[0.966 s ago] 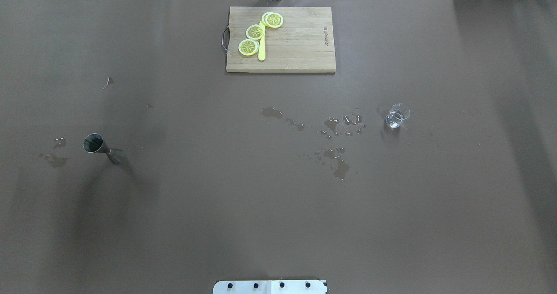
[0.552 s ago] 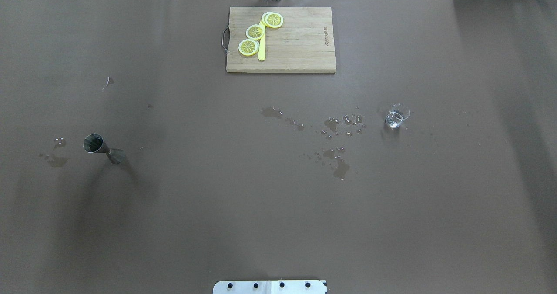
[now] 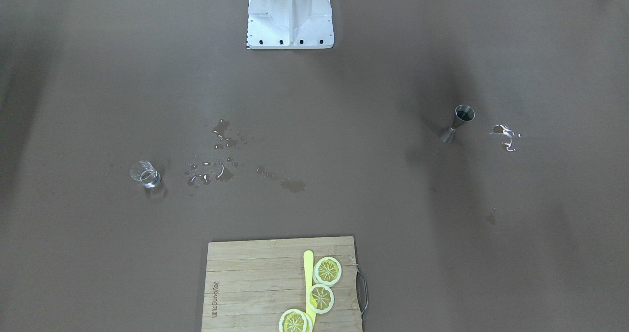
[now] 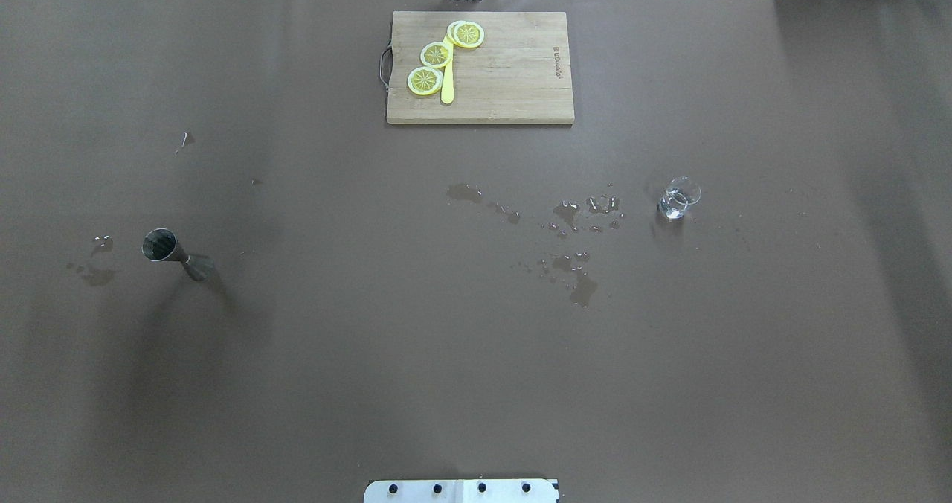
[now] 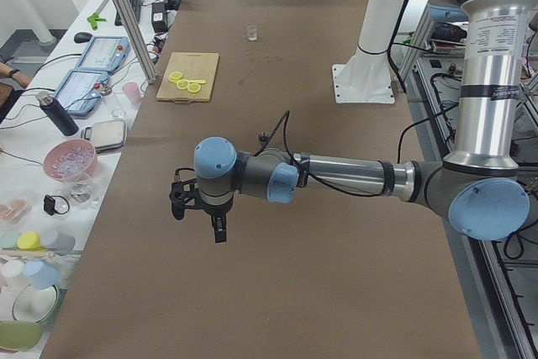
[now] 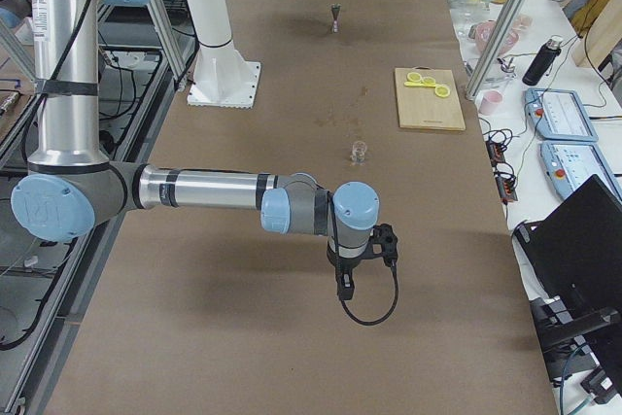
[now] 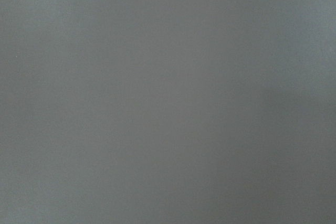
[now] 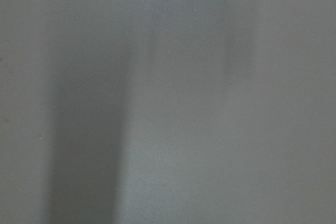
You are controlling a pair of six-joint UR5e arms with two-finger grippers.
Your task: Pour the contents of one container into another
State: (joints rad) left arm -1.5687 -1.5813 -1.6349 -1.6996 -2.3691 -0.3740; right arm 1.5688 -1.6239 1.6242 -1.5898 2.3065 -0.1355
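The clear glass tumbler (image 4: 678,199) stands upright on the right half of the brown table, with a little clear liquid in it; it also shows as the tumbler (image 3: 145,175) in the front-facing view. The steel jigger (image 4: 175,254) stands upright far to the left, seen again as the jigger (image 3: 457,123). Neither gripper appears in the overhead or front-facing views. My left gripper (image 5: 217,229) hangs above the table in the left side view, and my right gripper (image 6: 342,284) in the right side view. I cannot tell whether either is open or shut. Both wrist views show only blurred grey.
A wooden cutting board (image 4: 513,79) with lemon slices (image 4: 436,55) and a yellow knife (image 4: 447,86) lies at the far middle. Water puddles (image 4: 573,213) spot the table between centre and tumbler, and a small one (image 4: 93,272) lies left of the jigger. The robot base (image 3: 290,13) is at the near edge.
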